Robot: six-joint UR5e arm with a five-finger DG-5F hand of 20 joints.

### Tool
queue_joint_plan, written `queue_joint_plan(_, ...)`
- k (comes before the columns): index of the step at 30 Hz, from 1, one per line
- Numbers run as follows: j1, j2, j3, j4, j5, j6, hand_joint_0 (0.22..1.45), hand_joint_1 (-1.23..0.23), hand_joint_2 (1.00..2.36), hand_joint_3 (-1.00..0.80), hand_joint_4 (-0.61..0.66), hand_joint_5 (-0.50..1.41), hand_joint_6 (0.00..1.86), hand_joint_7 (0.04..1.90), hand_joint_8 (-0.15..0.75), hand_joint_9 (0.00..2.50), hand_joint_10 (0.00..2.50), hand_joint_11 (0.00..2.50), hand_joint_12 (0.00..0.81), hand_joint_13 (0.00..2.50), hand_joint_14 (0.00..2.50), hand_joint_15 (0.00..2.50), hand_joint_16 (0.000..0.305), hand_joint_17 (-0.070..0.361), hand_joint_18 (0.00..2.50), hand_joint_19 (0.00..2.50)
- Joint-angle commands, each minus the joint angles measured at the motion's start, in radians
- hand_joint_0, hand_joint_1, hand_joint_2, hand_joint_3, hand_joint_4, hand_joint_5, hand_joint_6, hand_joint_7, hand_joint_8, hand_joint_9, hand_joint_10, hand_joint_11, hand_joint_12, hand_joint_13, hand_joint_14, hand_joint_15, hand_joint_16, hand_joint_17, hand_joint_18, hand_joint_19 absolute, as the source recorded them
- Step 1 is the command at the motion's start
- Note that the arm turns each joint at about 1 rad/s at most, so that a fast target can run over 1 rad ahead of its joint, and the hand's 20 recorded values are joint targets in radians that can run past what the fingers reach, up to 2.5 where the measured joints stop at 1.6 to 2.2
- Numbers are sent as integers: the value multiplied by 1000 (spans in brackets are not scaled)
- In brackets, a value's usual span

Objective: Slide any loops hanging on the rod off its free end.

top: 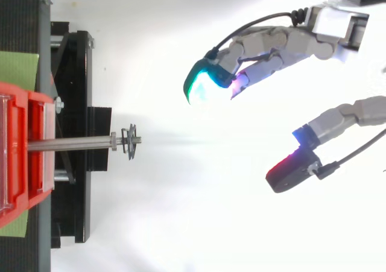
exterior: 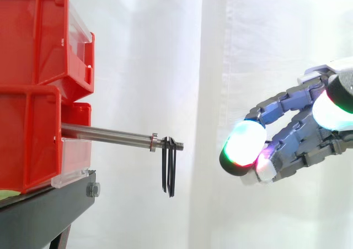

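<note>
The hand (exterior: 300, 128), built of grey-blue jointed segments, stands well clear of the work with its fingers spread and only gently bent, holding nothing. Its rounded fingertips (exterior: 244, 142) glow green and white with a trace of magenta in the side view; in the top view the thumb pad (top: 289, 172) glows red and lies well apart from the fingers (top: 283, 43). A smooth, straight metal rod (exterior: 105, 134) projects level from the lower red bin (exterior: 27, 138) toward the hand. Near its free end sits a narrow metal collar (exterior: 154, 142), and beyond that a short threaded tip (exterior: 177, 146). The loops (exterior: 169, 169), thin, dark and elongated, hang straight down from the rod between the collar and the threaded tip, close together. From above they appear as a small dark cluster (top: 130, 142) across the rod. The upper red bin (exterior: 33, 39) is stacked on the lower one; both are glossy moulded plastic with clear front panels (exterior: 80, 28). They rest on a black stand (exterior: 49, 210), before a white curtain (exterior: 165, 50) hanging in soft vertical folds.
</note>
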State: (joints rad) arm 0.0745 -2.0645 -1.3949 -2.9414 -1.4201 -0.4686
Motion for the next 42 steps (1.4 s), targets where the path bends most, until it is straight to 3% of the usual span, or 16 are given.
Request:
queue_joint_plan(1, -4, -31, 0, 41, -3, -91, 565, -883, 1000, -500, 196, -188, 502, 778, 218, 579, 10, 260, 274, 369, 3, 93, 30, 67, 177, 4)
queue_joint_plan(6, -2, -40, 0, 116, 0, -165, 532, -828, 1000, -500, 224, -177, 502, 787, 235, 604, 10, 255, 287, 381, 4, 107, 32, 72, 186, 30)
queue_joint_plan(8, -1, -42, -1, 160, 1, -258, 524, -815, 1000, -500, 235, -168, 502, 793, 237, 605, 10, 248, 294, 385, 4, 112, 34, 76, 199, 61)
queue_joint_plan(9, -2, -46, 0, 166, 1, -275, 523, -804, 1000, -500, 243, -165, 502, 796, 239, 610, 11, 253, 298, 389, 5, 115, 34, 77, 202, 76)
queue_joint_plan(12, -2, -65, -1, 189, 1, -309, 520, -794, 1000, -500, 250, -159, 503, 798, 241, 621, 9, 254, 305, 393, 5, 123, 36, 80, 216, 91)
queue_joint_plan(13, -4, -95, 0, 220, 1, -317, 519, -794, 1000, -500, 253, -159, 503, 799, 241, 621, 10, 258, 305, 394, 5, 123, 36, 81, 217, 97)
queue_joint_plan(15, -4, -108, 0, 246, 0, -315, 516, -782, 1000, -500, 255, -155, 502, 801, 242, 624, 10, 259, 309, 397, 4, 117, 37, 82, 229, 102)
queue_joint_plan(16, -5, -137, 0, 283, 1, -303, 516, -779, 1000, -500, 256, -155, 502, 801, 242, 624, 9, 247, 310, 397, 4, 113, 37, 82, 230, 98)
queue_joint_plan(19, -7, -172, 0, 349, -3, -291, 514, -773, 1000, -500, 259, -153, 502, 803, 247, 636, 10, 259, 312, 401, 5, 125, 37, 84, 233, 103)
queue_joint_plan(25, -10, -206, 4, 472, -2, -294, 511, -748, 1000, -500, 267, -150, 502, 804, 251, 646, 10, 261, 315, 411, 5, 133, 38, 85, 239, 120)
queue_joint_plan(28, -10, -237, 39, 524, -5, -317, 510, -738, 1000, -500, 269, -149, 502, 804, 250, 650, 12, 267, 317, 421, 5, 143, 38, 86, 246, 126)
queue_joint_plan(33, -15, -281, 76, 527, -20, -311, 511, -730, 1000, -500, 270, -146, 503, 808, 253, 666, 10, 261, 324, 437, 6, 146, 39, 87, 262, 142)
queue_joint_plan(36, -18, -318, 119, 528, -42, -295, 513, -728, 1000, -500, 277, -143, 503, 827, 252, 677, 10, 269, 326, 449, 6, 156, 38, 87, 267, 146)
queue_joint_plan(42, -13, -318, 139, 524, -48, -297, 517, -718, 1000, -499, 291, -129, 503, 891, 252, 689, 10, 273, 326, 460, 6, 167, 39, 88, 282, 171)
